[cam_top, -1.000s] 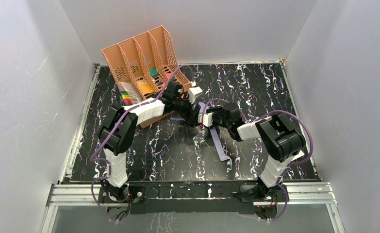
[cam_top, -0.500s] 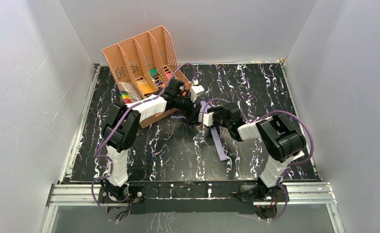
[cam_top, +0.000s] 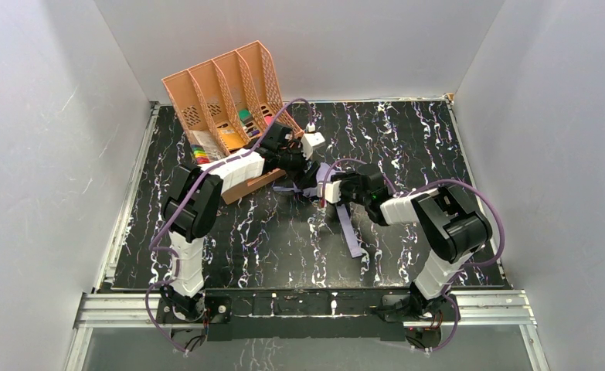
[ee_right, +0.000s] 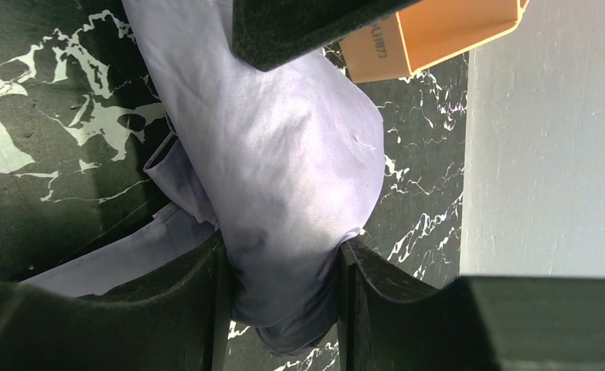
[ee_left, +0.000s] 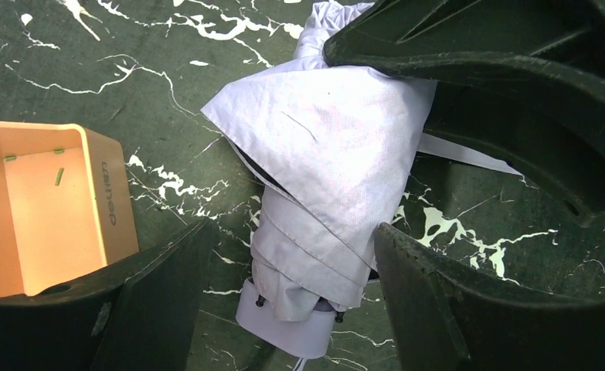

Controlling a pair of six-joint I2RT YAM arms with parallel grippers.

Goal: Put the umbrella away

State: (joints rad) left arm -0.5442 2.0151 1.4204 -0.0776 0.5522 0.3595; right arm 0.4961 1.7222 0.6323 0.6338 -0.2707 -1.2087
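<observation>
The pale lavender umbrella (cam_top: 321,168) lies folded on the black marbled table between my two grippers. Its long strap (cam_top: 349,232) trails toward the near edge. In the left wrist view the umbrella (ee_left: 338,154) runs between my fingers; my left gripper (ee_left: 293,230) is open around its capped end, the right finger (ee_left: 438,301) touching the fabric and the left finger (ee_left: 152,301) apart from it. In the right wrist view my right gripper (ee_right: 282,247) is shut on the bunched umbrella fabric (ee_right: 283,154). From above, my left gripper (cam_top: 305,170) and my right gripper (cam_top: 324,190) almost meet.
The peach file organiser (cam_top: 222,93) stands tilted at the back left with coloured pens (cam_top: 200,156) in it. A peach box corner (ee_left: 52,209) lies just left of my left gripper, and it also shows in the right wrist view (ee_right: 430,35). Grey walls enclose the table.
My left gripper has shifted slightly back over the umbrella's end. My right gripper keeps its hold and has barely moved.
</observation>
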